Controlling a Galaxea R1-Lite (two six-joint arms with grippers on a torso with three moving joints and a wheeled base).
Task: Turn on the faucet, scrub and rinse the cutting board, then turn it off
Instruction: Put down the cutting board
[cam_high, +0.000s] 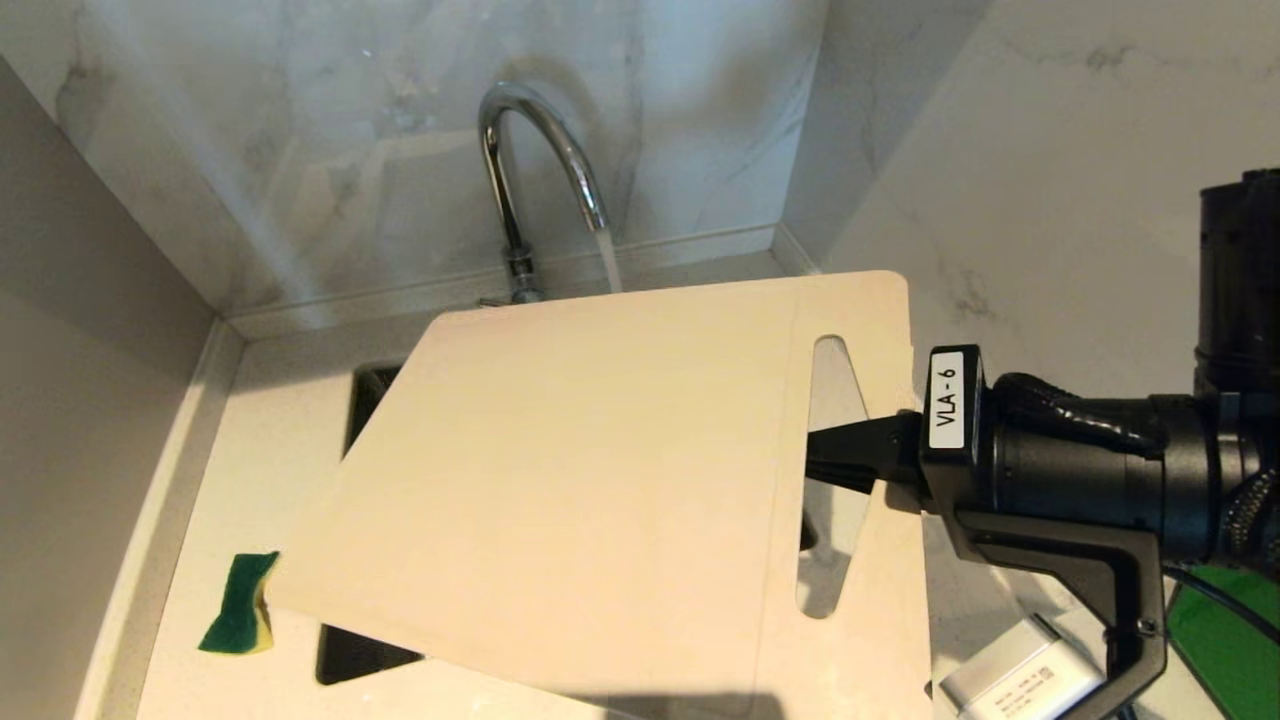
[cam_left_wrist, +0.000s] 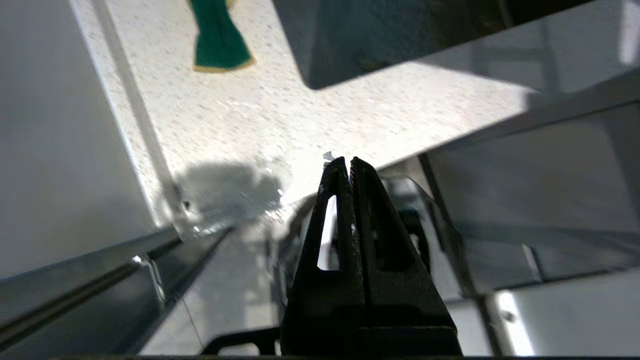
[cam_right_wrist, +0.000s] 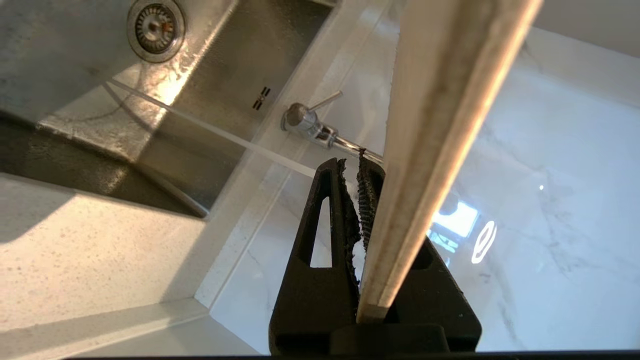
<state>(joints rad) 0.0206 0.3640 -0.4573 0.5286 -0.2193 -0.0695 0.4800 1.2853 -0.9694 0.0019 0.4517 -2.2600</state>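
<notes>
The cream-white cutting board (cam_high: 600, 480) hangs tilted over the sink (cam_high: 372, 395), its slot handle toward the right. My right gripper (cam_high: 830, 455) reaches through that slot and is shut on the board. In the right wrist view the board's edge (cam_right_wrist: 440, 125) runs between the jaws of my right gripper (cam_right_wrist: 356, 167). Behind the board, the chrome faucet (cam_high: 530, 150) pours a stream of water (cam_high: 608, 260); its base and thin lever (cam_right_wrist: 325, 100) show in the right wrist view. My left gripper (cam_left_wrist: 348, 162) is shut and holds nothing, low by the counter's front edge.
A green and yellow sponge (cam_high: 242, 605) lies on the counter left of the sink, also seen as the sponge (cam_left_wrist: 217, 40) ahead of my left gripper. Marble walls close in behind and on the right, with a plain grey panel on the left. A white device (cam_high: 1020, 675) sits at the lower right. The drain (cam_right_wrist: 156, 27) shows in the basin.
</notes>
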